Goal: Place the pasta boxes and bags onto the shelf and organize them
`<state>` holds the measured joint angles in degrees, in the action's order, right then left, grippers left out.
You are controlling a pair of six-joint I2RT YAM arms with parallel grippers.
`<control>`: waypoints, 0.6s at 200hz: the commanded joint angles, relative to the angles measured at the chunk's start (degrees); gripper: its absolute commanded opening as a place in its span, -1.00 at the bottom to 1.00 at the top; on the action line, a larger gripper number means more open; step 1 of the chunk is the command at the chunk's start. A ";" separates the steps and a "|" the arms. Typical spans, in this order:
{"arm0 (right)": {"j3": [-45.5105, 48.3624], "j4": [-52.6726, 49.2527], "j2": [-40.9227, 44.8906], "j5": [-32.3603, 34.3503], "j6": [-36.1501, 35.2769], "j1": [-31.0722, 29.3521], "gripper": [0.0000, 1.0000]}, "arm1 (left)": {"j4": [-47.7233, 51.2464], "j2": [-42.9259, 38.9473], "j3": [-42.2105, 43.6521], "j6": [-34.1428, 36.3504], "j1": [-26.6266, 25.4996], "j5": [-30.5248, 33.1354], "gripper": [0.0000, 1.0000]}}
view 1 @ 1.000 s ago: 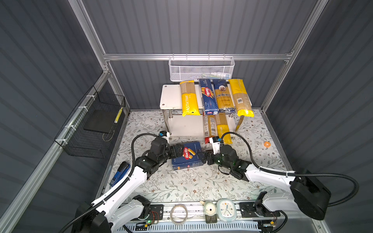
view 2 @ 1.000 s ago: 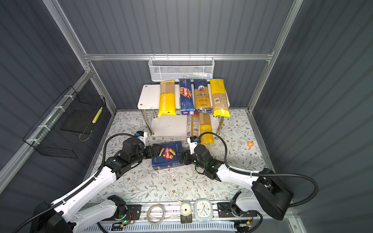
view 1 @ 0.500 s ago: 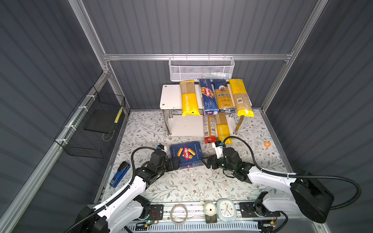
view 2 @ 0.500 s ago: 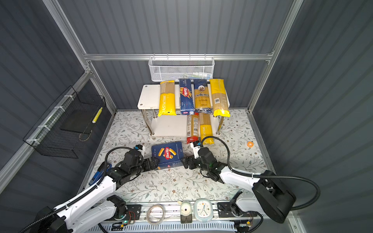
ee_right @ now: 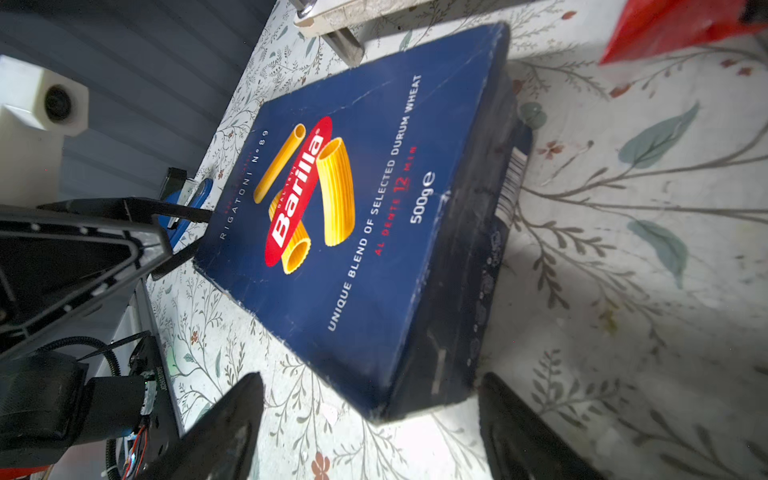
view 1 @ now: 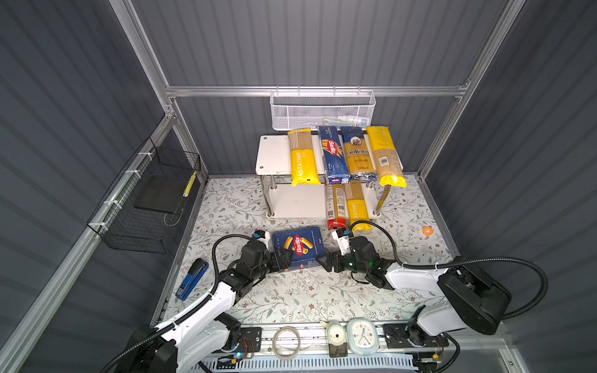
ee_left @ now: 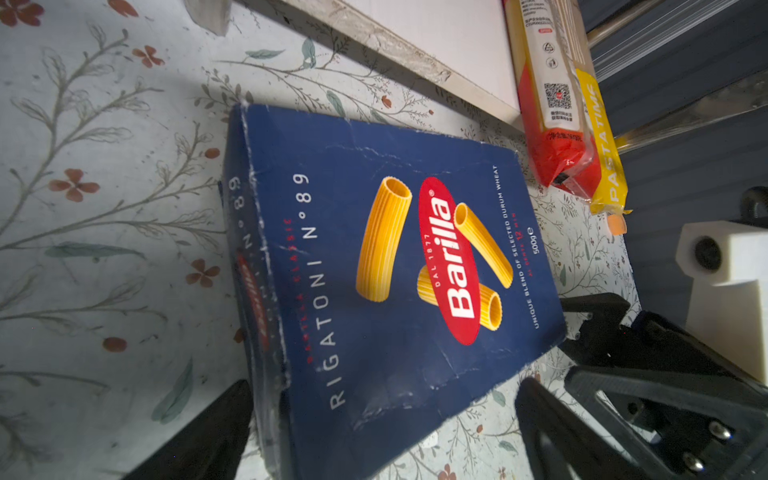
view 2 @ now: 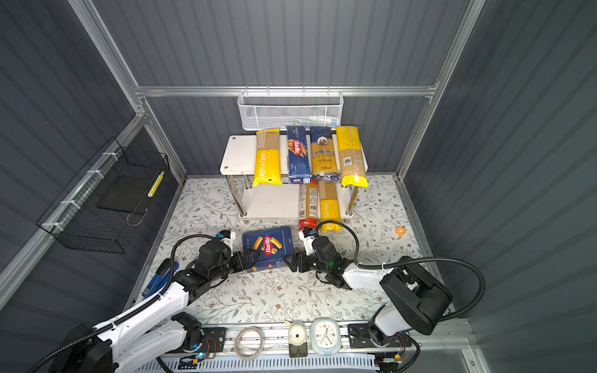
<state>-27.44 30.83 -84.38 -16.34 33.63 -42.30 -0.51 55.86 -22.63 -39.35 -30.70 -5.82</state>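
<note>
The wide blue Barilla rigatoni box [view 1: 298, 247] [view 2: 268, 247] lies flat on the floral floor in front of the shelf [view 1: 273, 155] [view 2: 237, 155]. My left gripper [view 1: 286, 260] [ee_left: 384, 386] is open, its jaws either side of the box's [ee_left: 395, 270] near-left corner. My right gripper [view 1: 326, 261] [ee_right: 372, 380] is open around the near-right corner of the box [ee_right: 353, 208]. On the top board lie a PASTATIME bag [view 1: 302, 158], the Barilla spaghetti box [view 1: 332, 155], the ankara bag [view 1: 357, 153] and a yellow barcode bag [view 1: 384, 156]. On the lower board lie a red-ended bag [view 1: 336, 206] and another PASTATIME bag [view 1: 355, 206].
A blue stapler [view 1: 192, 279] lies at the floor's left edge. A black wire basket [view 1: 145, 200] hangs on the left wall and a white mesh basket [view 1: 323, 109] hangs behind the shelf. A small orange piece [view 1: 427, 231] lies at the right. A clock [view 1: 361, 332] sits on the front rail.
Both grippers have moved from the sides of the rigatoni box toward me, to its near corners. The box lies in about the same place.
</note>
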 commanded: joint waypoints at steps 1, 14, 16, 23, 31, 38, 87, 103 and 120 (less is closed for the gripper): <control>-1.55 2.81 -1.19 -1.24 0.58 -0.06 0.63 | -1.77 0.12 0.48 -0.61 0.02 -1.20 0.99; -1.79 3.25 -1.86 -1.24 0.65 -0.06 0.63 | -2.32 0.34 0.48 -0.55 0.05 -1.35 0.99; -1.86 3.27 -1.96 -1.28 0.61 -0.06 0.64 | -2.42 0.43 0.42 -0.55 0.03 -1.37 0.99; -2.15 3.35 -2.39 -1.47 0.69 -0.10 0.63 | -2.92 0.83 0.40 -0.50 0.03 -1.59 0.99; -2.42 3.67 -2.96 -1.74 0.73 -0.19 0.63 | -3.56 1.44 0.15 -0.46 0.03 -1.87 0.99; -2.84 3.93 -3.41 -2.09 0.81 -0.15 0.63 | -3.97 2.20 -0.18 -0.42 0.02 -2.27 0.99; -4.25 4.79 -4.65 -2.29 1.65 -0.66 0.61 | -5.50 5.05 -1.71 -0.79 0.02 -5.51 0.99; -4.63 4.72 -4.82 -2.29 1.71 -1.31 0.60 | -5.98 4.42 -1.78 -1.24 0.02 -6.15 0.99; -5.40 4.70 -5.09 -2.32 1.96 -2.02 0.59 | -7.30 4.12 -1.98 -2.10 -0.06 -7.34 0.99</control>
<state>-30.33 33.80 -88.68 -17.52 34.79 -42.81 -4.34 60.88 -22.65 -39.75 -30.65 -8.67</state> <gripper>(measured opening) 0.799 0.995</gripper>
